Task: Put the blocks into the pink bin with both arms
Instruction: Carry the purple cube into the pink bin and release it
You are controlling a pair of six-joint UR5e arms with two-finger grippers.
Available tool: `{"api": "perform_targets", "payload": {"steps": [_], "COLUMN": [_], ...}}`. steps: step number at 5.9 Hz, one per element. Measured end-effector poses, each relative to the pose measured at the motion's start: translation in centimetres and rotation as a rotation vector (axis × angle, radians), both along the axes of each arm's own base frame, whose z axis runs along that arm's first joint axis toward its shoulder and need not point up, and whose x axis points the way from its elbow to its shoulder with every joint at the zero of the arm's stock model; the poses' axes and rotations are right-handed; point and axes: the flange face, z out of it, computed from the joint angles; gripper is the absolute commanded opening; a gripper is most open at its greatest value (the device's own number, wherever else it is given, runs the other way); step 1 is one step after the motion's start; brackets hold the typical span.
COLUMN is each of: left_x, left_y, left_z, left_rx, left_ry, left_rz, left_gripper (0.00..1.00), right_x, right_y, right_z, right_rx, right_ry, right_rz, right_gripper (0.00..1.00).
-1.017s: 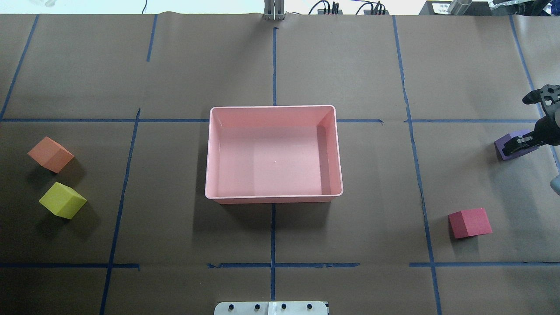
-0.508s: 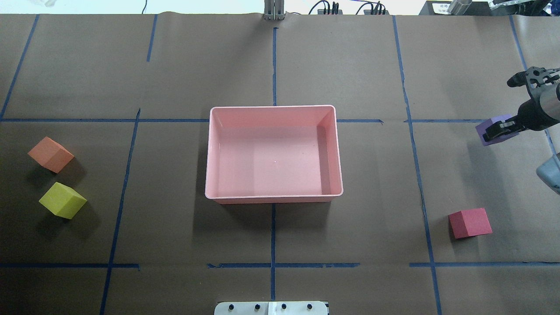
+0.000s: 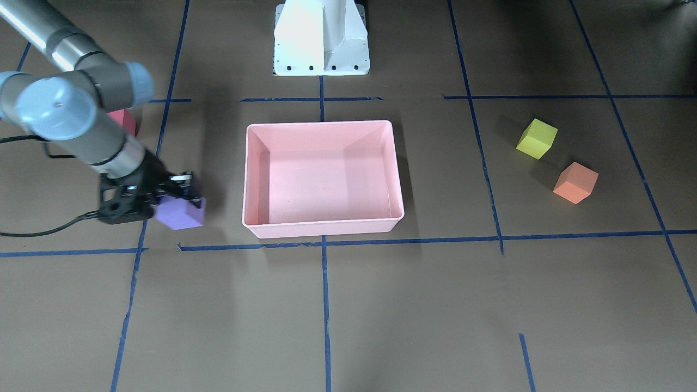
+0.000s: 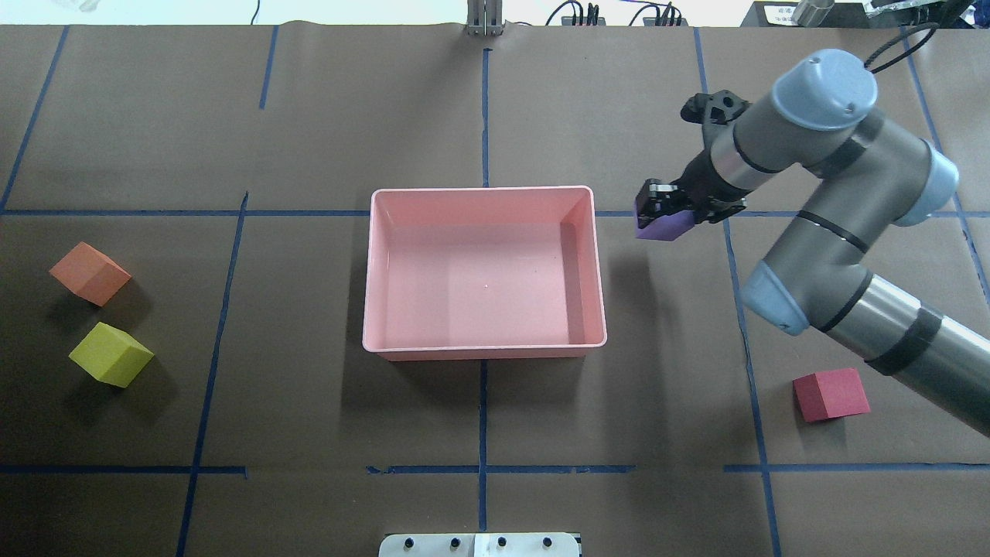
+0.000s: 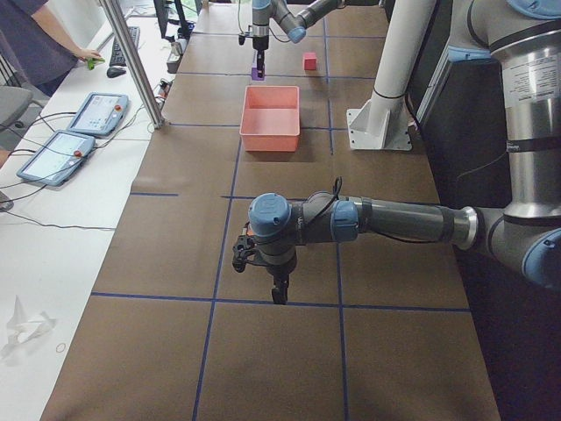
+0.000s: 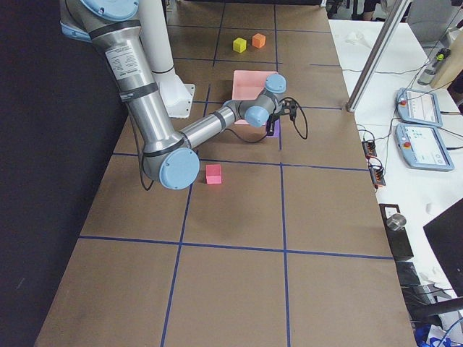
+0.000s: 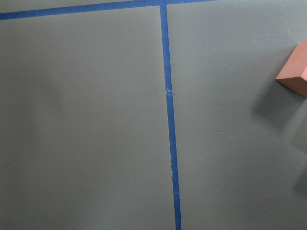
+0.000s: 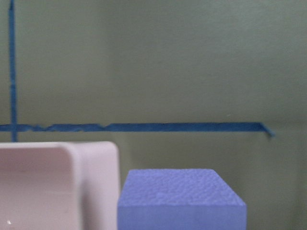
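The pink bin lies empty at the table's middle, also in the front view. My right gripper is shut on the purple block and holds it above the table just off the bin's far right corner; the right wrist view shows the block beside the bin's corner. The red block lies near right. The orange block and yellow-green block lie far left. My left gripper shows only in the exterior left view; I cannot tell its state. The orange block's corner shows in the left wrist view.
The white base pedestal stands at the robot's side of the table. Blue tape lines grid the brown paper. Control tablets and a metal post stand along the operators' side.
My right arm has swung left from the table's right edge, carrying the purple block up off the table to beside the bin's far right corner. The other blocks have not moved.
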Motion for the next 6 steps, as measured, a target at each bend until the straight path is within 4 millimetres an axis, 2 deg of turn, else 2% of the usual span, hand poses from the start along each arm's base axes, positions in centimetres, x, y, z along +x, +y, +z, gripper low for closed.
{"api": "perform_targets", "payload": {"steps": [1,2,3,4,5,6], "left_x": [0.0,0.0,0.0,0.0,0.1,0.8], "left_y": [0.0,0.0,0.0,-0.2,-1.7,-4.9], "left_z": [0.0,-0.1,-0.2,-0.4,-1.8,-4.2], "left_rx": [0.001,0.002,0.005,0.011,0.051,0.134], "left_ry": [0.0,0.0,0.0,0.0,0.001,0.005], "left_rz": [0.0,0.0,0.0,0.001,0.001,0.011], "left_gripper": [1.0,1.0,1.0,1.0,1.0,1.0], "right_x": [-2.5,-5.5,-9.0,-11.0,-11.5,-11.0], "right_y": [1.9,4.5,7.4,9.3,10.1,10.0], "right_z": [-6.6,-11.4,-13.8,-14.7,-15.3,-15.6], "right_rx": [-0.06,-0.098,-0.097,-0.084,-0.073,-0.067], "right_ry": [0.018,0.056,0.094,0.114,0.115,0.11], "right_rz": [0.013,0.032,0.065,0.088,0.099,0.102], "right_gripper": [0.41,0.83,1.0,1.0,1.0,1.0]}}
